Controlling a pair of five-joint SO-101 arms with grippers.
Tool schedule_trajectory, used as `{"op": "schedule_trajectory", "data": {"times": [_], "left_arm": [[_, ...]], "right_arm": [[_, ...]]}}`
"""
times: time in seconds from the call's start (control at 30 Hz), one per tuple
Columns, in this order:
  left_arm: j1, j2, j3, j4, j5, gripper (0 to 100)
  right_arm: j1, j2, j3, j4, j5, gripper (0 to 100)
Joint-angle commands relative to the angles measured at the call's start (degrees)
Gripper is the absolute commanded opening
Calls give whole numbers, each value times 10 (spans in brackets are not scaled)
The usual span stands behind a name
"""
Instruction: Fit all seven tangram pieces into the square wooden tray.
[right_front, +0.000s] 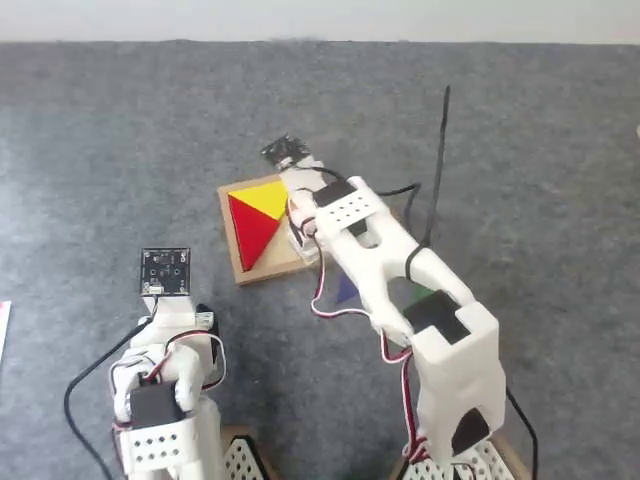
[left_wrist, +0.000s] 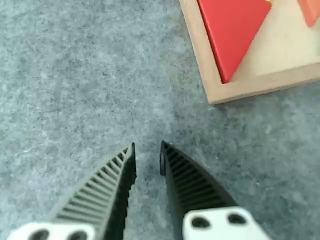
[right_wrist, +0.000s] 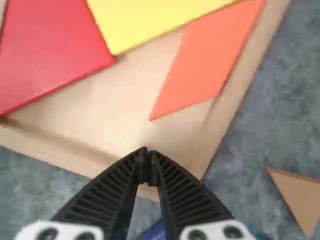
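Observation:
The square wooden tray (right_front: 229, 235) lies mid-table with a red triangle (right_front: 250, 228) and a yellow triangle (right_front: 262, 197) in it. In the right wrist view an orange parallelogram (right_wrist: 210, 65) also lies on the tray floor (right_wrist: 125, 100), next to the red triangle (right_wrist: 45, 50) and the yellow triangle (right_wrist: 145, 17). My right gripper (right_wrist: 146, 152) is shut on nothing, just above the tray's near rim. My left gripper (left_wrist: 148, 150) stands open over bare carpet, short of the tray's corner (left_wrist: 250, 87).
A blue piece (right_front: 346, 291) and a green piece (right_front: 420, 293) lie on the grey carpet, partly under the right arm. A tan triangle (right_wrist: 300, 197) rests on the carpet beside the tray. The left arm (right_front: 165, 400) sits at the near left.

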Motion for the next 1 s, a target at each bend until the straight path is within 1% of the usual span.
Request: {"op": "schedule_trajectory", "data": {"times": [0.0, 0.23, 0.43, 0.57, 0.67, 0.77, 0.87, 0.9, 0.97], "left_arm": [[3, -11, -7, 3, 0, 80], [3, -11, -7, 3, 0, 80], [3, -11, -7, 3, 0, 80], [3, -11, -7, 3, 0, 80], [3, -11, -7, 3, 0, 80], [3, -11, -7, 3, 0, 80], [3, -11, -7, 3, 0, 80], [3, -11, -7, 3, 0, 80], [3, -11, -7, 3, 0, 80]], "right_arm": [[-19, -11, -25, 34, 6, 6], [-28, -37, -20, 91, 6, 6], [-65, -65, 21, 88, 5, 6], [-34, -103, 26, 70, 5, 6], [-9, -163, 30, 78, 4, 6], [-5, -250, 40, 128, 7, 6], [7, -344, 99, 137, 12, 9], [9, -369, 131, 127, 28, 22], [11, -402, 205, 102, 77, 81]]}}
